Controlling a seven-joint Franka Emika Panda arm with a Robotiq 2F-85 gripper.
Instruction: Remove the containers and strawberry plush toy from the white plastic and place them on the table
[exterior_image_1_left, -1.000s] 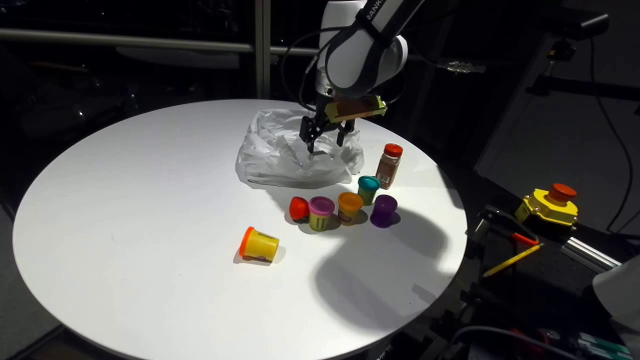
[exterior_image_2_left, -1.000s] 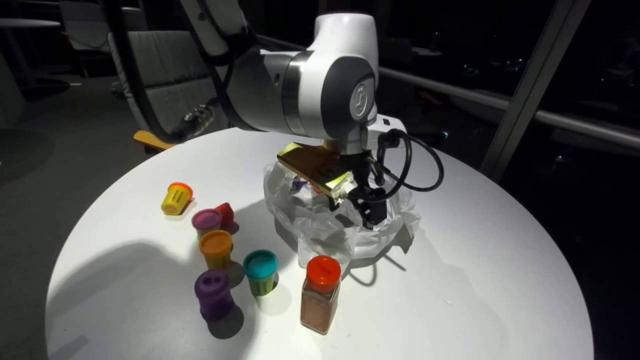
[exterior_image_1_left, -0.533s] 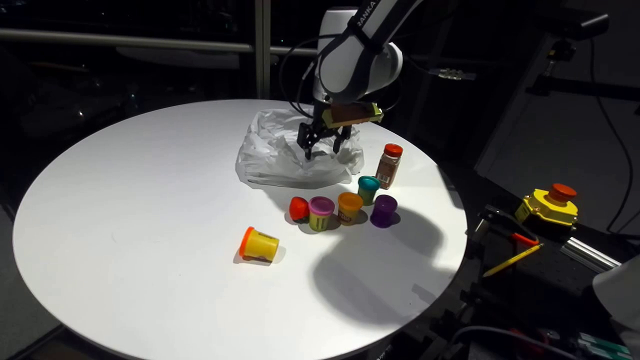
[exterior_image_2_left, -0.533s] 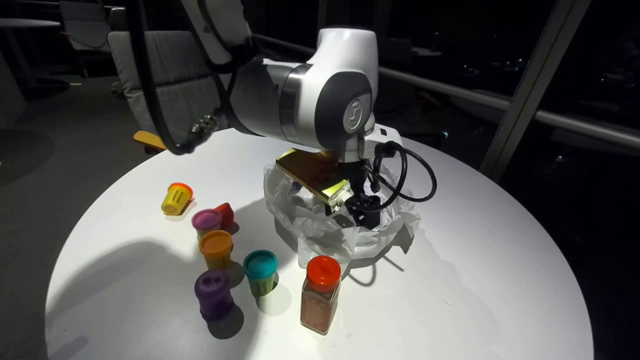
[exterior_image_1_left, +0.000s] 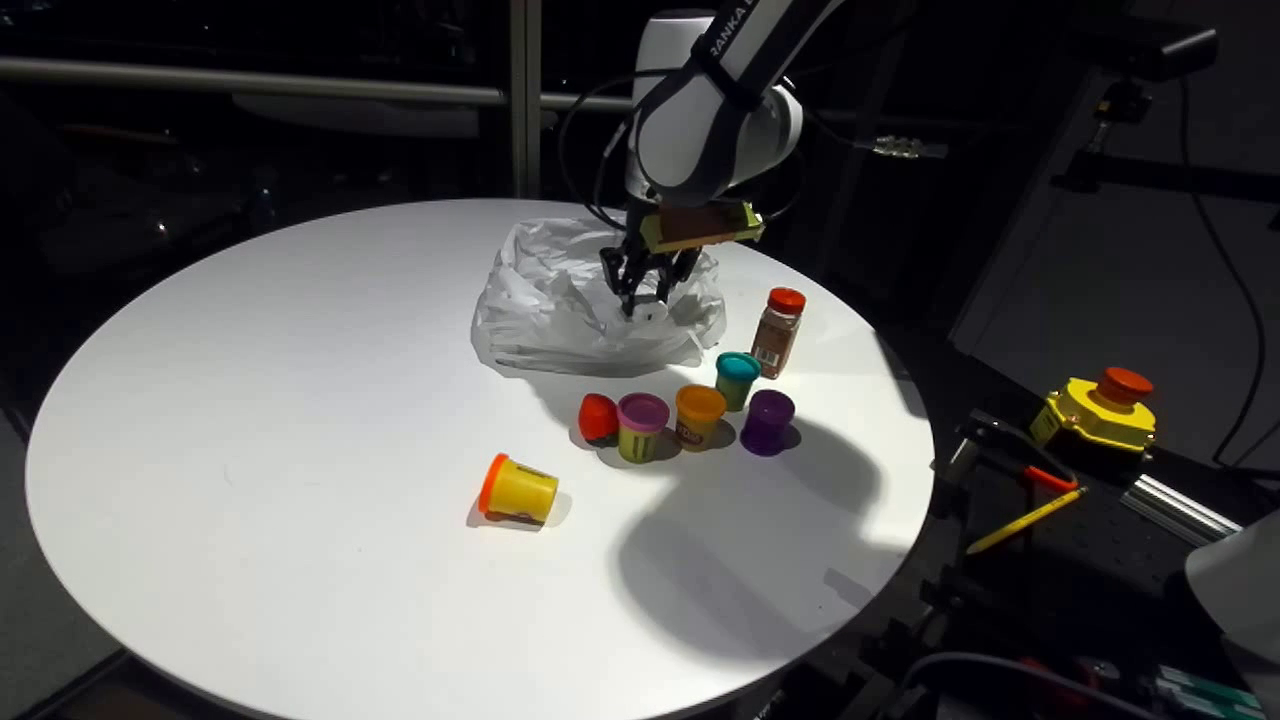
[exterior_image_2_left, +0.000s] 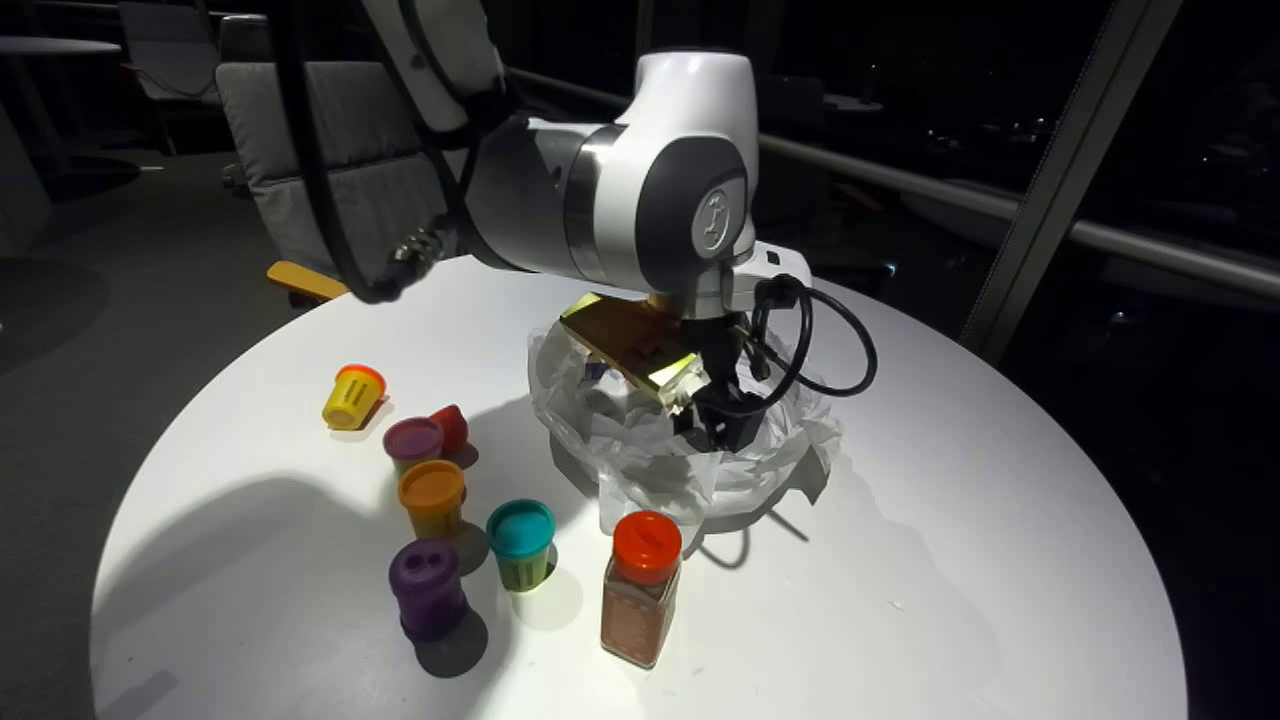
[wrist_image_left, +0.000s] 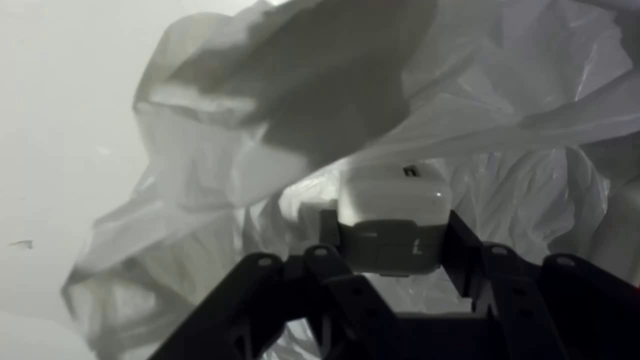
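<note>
In the wrist view a white container (wrist_image_left: 395, 195) with a dark grey lower part stands inside the white plastic (wrist_image_left: 190, 165). My gripper (wrist_image_left: 392, 237) is shut on its two sides, a finger pad (wrist_image_left: 460, 245) against it. Both exterior views show the gripper (exterior_image_1_left: 646, 302) reaching down into the bag. The red strawberry plush toy (exterior_image_1_left: 598, 418) is on the table (exterior_image_1_left: 300, 400), close beside a pink-lidded container (exterior_image_1_left: 642, 427). Near it stand an orange container (exterior_image_1_left: 699, 416), a teal-lidded one (exterior_image_1_left: 737, 380) and a purple one (exterior_image_2_left: 428, 590). A yellow container (exterior_image_1_left: 520, 492) lies on its side.
A clear jar with a red lid (exterior_image_2_left: 642, 590) stands upright just in front of the bag. A small purple patch (exterior_image_2_left: 595, 370) shows inside the bag, mostly hidden by the arm's attachment. A cable loop (exterior_image_2_left: 845, 350) hangs beside the wrist.
The arm has come down slightly into the bag, and the fingers have drawn together onto the white container. Everything on the table has stayed in place.
</note>
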